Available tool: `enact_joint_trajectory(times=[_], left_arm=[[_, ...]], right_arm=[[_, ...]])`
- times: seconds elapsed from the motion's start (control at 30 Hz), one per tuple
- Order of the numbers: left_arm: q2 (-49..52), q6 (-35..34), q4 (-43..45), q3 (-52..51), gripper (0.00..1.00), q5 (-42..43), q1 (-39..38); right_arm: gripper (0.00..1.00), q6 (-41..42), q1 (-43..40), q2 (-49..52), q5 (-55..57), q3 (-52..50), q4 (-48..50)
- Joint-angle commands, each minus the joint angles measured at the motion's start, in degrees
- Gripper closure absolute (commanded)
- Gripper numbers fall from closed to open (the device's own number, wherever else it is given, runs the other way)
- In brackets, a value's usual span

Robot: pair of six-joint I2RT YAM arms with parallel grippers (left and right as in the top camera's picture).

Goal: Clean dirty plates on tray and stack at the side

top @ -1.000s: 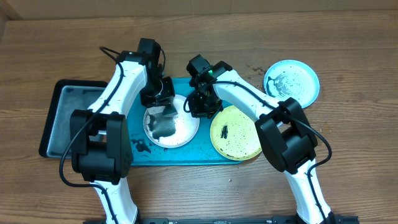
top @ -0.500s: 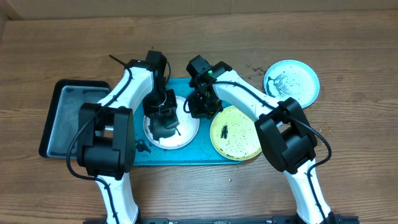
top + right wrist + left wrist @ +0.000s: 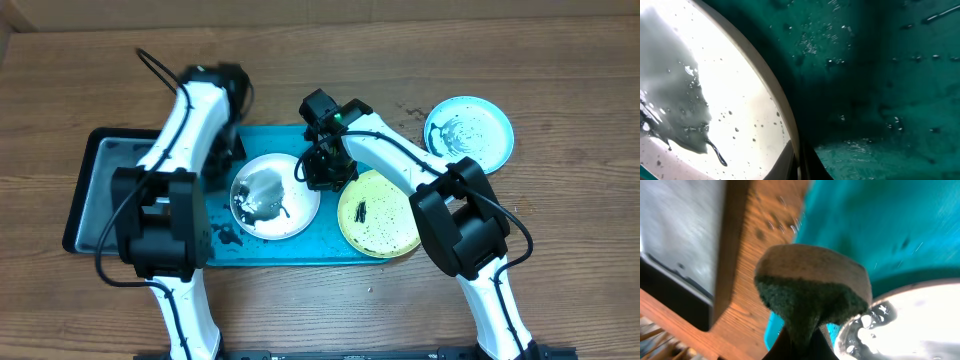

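The white plate [image 3: 275, 195] lies on the turquoise tray [image 3: 300, 252], smeared grey and black; it also shows in the right wrist view [image 3: 700, 100] and the left wrist view [image 3: 910, 325]. My right gripper [image 3: 318, 170] is shut on the plate's far right rim [image 3: 800, 160]. My left gripper [image 3: 228, 152] is shut on a tan and dark green sponge [image 3: 812, 285], held above the tray's left edge, off the plate. The yellow-green plate [image 3: 378, 212] with black specks lies on the tray's right part. The light blue plate [image 3: 468, 132], smeared, lies on the table to the right of the tray.
A black tray with a grey inside [image 3: 100, 190] lies just left of the turquoise tray, with a strip of wood table [image 3: 755, 240] between them. Black smears [image 3: 226, 235] lie on the turquoise tray's front left.
My left gripper has lifted the sponge off the white plate and swung back and left toward the tray's left edge. The right gripper has kept its hold on the rim.
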Motion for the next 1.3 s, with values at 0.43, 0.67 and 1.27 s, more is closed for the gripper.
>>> enact_joint_trajectory(times=[0.43,0.67,1.27], left_arm=[[-5.8,6.2,-0.5,8.0,0.96,16.3,19.3],[-5.7,6.2,0.1,7.6,0.96,19.0,30.0],[-5.7,8.4,-0.9,7.6,0.96,25.9,34.6]], right_arm=[[0.96,-3.0,5.0,-4.9,34.4,20.4,-16.1],[0.96,-3.0,16.3,-5.8,65.4,27.8,-24.8],[0.96,-9.2,33.4,-5.9,93.1,28.2,-25.9]])
